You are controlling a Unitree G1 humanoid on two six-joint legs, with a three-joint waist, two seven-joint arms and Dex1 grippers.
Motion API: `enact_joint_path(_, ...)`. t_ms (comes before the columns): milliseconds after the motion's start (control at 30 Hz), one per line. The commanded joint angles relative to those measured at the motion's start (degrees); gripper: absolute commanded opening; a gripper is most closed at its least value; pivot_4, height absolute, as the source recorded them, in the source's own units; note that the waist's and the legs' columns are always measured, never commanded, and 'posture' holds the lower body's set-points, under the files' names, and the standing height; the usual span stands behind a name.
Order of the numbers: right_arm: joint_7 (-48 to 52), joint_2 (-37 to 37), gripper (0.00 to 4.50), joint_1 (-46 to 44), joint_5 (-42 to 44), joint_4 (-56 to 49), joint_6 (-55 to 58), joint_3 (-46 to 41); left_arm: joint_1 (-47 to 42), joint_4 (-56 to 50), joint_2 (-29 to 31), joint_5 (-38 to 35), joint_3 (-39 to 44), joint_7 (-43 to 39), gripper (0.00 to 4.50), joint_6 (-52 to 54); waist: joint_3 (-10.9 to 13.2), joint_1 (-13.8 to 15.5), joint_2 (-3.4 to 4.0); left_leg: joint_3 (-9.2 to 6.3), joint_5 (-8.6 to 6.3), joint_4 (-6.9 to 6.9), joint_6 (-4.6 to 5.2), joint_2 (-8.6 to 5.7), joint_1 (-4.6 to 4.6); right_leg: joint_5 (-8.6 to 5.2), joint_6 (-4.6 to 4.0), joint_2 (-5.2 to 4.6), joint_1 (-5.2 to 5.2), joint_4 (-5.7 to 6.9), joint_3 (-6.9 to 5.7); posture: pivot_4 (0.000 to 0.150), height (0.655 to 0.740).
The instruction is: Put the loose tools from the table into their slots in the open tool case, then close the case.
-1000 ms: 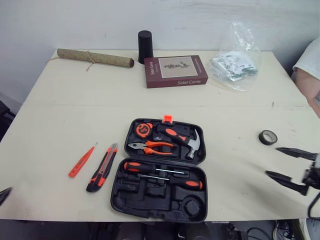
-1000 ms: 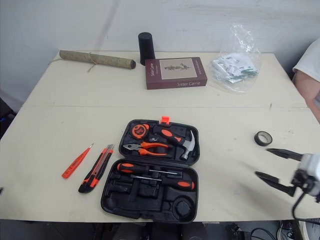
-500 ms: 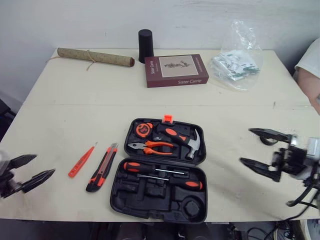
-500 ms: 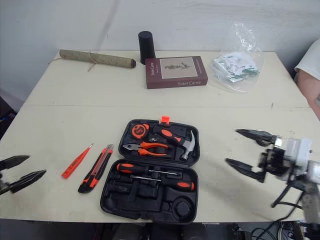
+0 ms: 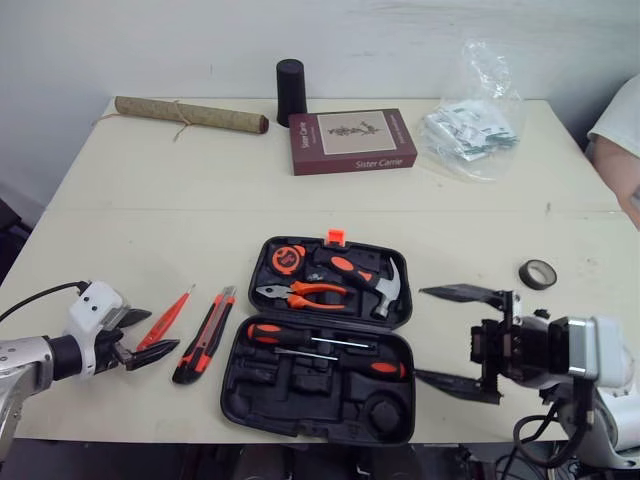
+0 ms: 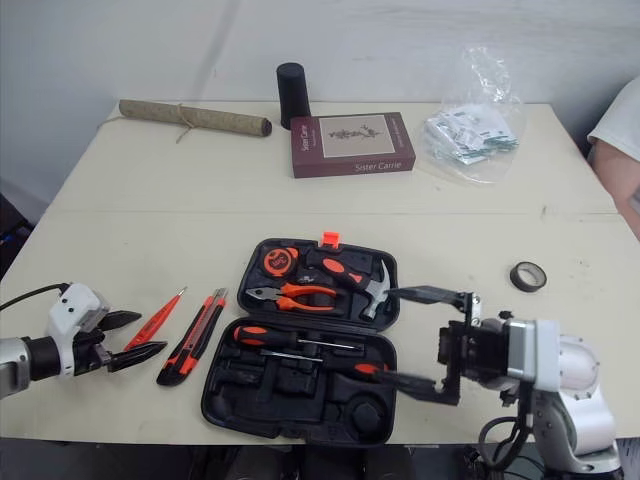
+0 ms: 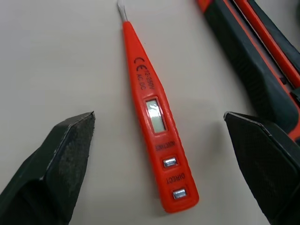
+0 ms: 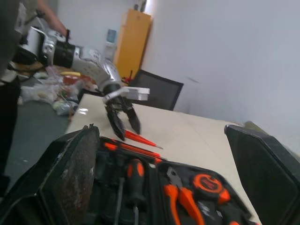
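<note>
Left gripper [image 5: 150, 335] open, both black fingers spread, nothing held. Red tester pen [image 7: 154, 117] lies flat on the table [image 5: 150, 220] in the gap between those fingers, butt end nearest the wrist, metal tip pointing away; pen touches neither finger. Just past the pen on the gripper's inner side: orange-black utility knife [image 5: 205, 335], flat, lying roughly parallel to the pen, close beside the tool case [image 5: 258, 262] but not in it. Case lies open beyond the knife, between the two grippers. Far half holds tape measure [image 5: 287, 259], pliers [image 5: 305, 293], hammer [image 5: 365, 280]; near half holds two screwdrivers [image 5: 320, 340], with bare slots below them including a round one [image 5: 385, 412].

Right gripper [image 5: 430, 335] wide open, empty, fingers pointing toward the case, tips just beside its right edge; they are well above it, not touching it. Black tape roll [image 5: 536, 274] on the table behind this gripper, out toward the table's right edge, apart from the case.

Far side of the table, well away from both grippers: rolled mat [image 5: 190, 115], black cylinder [image 5: 291, 92], book [image 5: 352, 140], clear plastic bag [image 5: 470, 125]. A person's arm [image 5: 620, 150] at the right edge
</note>
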Motion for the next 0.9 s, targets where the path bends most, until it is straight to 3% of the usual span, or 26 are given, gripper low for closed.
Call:
enact_joint_path(33,0.4,0.2,4.46,0.7,0.3,-2.2,-1.5,0.0,1.3,0.4,-1.3,2.4,-0.7,2.2,4.5,-0.2,0.0,0.3,0.0,0.0,0.0,0.02,0.0,0.0,0.02,0.0,0.0,0.0,0.01,0.01,0.01,0.15,0.74)
enact_joint_path(133,0.2,0.0,4.46,0.4,0.0,-1.0,-1.9,-0.4,2.9,1.2,-1.8,2.5,-0.1,2.0,4.5,0.3,-0.1,0.7,0.07,0.0,0.01,0.01,0.0,0.01,0.07,0.0,0.0,0.0,0.02,0.03,0.01,0.15,0.74)
enact_joint_path(233,0.7,-0.5,4.5,0.2,-0.3,0.2,-2.2,-0.8,3.5,1.9,-1.3,2.8,0.0,2.0,3.73,0.6,-0.1,0.6,0.13,0.03,0.01,-0.03,-0.01,0.03,0.1,0.0,-0.01,0.03,0.01,0.02,0.04,0.15,0.74)
enact_joint_path(500,0.7,-0.8,4.5,0.0,-1.1,1.5,-2.8,-1.4,4.1,1.6,-2.1,3.2,-0.1,2.6,0.52,0.4,-0.1,0.6,0.16,0.09,-0.01,-0.02,0.02,0.03,0.1,0.0,-0.01,0.03,0.0,0.0,0.07,0.15,0.74)
enact_joint_path(533,0.6,-0.9,4.5,0.1,-1.2,1.5,-2.7,-1.4,3.9,1.6,-2.7,2.9,0.5,2.7,0.31,-0.4,-0.1,0.6,0.18,0.09,-0.01,-0.02,0.02,0.03,0.11,0.0,-0.01,0.03,0.0,0.01,0.07,0.15,0.74)
enact_joint_path(633,0.0,-1.2,4.5,0.6,-1.7,1.8,-2.6,-1.9,2.4,1.8,-4.1,2.1,3.4,1.0,0.31,-7.4,-0.1,0.7,0.18,0.09,-0.01,-0.02,0.01,0.03,0.09,0.0,-0.01,0.03,0.0,0.01,0.07,0.15,0.74)
enact_joint_path(767,0.0,-1.8,4.5,1.4,-2.9,4.0,-3.7,-3.8,-0.6,0.0,-3.6,-1.8,7.2,-7.0,0.31,-18.1,-0.1,0.9,-0.04,0.07,-0.01,0.03,0.01,0.03,0.02,0.0,-0.01,0.03,-0.02,0.01,0.03,0.15,0.74)
enact_joint_path(900,2.2,-2.8,4.5,3.3,-3.3,8.5,-5.9,-6.9,-4.7,-6.4,-1.1,-5.9,4.8,-15.1,0.31,-21.4,-0.1,1.4,-0.13,0.01,-0.02,0.13,0.03,0.0,-0.06,0.01,0.01,-0.02,0.04,-0.05,-0.03,0.15,0.74)
